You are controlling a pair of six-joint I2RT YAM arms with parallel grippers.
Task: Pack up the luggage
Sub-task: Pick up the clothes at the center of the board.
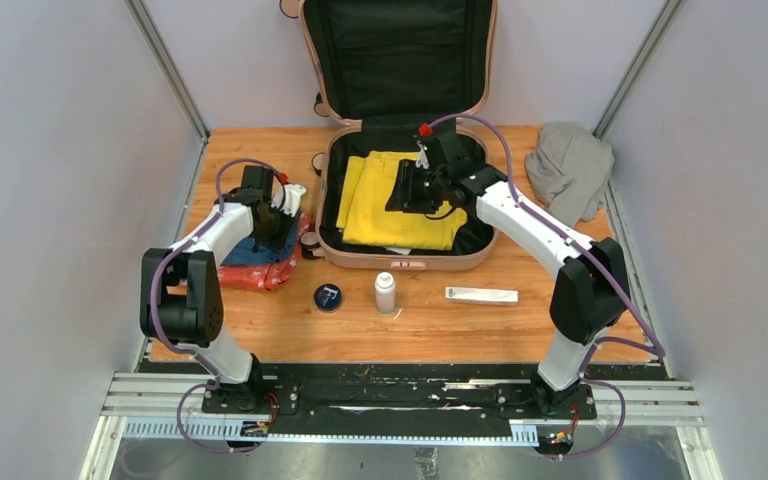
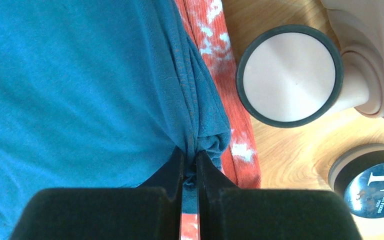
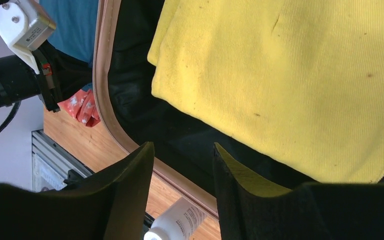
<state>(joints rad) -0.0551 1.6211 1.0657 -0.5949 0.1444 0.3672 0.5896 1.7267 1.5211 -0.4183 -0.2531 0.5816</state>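
The pale pink suitcase (image 1: 405,262) lies open at the back centre, lid upright, black lining showing. A folded yellow garment (image 1: 375,215) lies inside it. My right gripper (image 1: 407,190) hovers over that garment with its jaws open and empty; in the right wrist view (image 3: 182,150) the yellow garment (image 3: 290,75) and the suitcase rim (image 3: 125,140) lie below. My left gripper (image 1: 275,220) is left of the suitcase, shut on a bunched fold of a blue garment (image 2: 80,90), which lies on a red garment (image 2: 230,100). The left gripper (image 2: 190,155) pinches the fold between its tips.
A white bottle (image 1: 385,292), a round dark tin (image 1: 328,297) and a white tube (image 1: 481,295) lie in front of the suitcase. A grey cloth bundle (image 1: 570,165) sits at the back right. A suitcase caster wheel (image 2: 289,75) is close to the left gripper.
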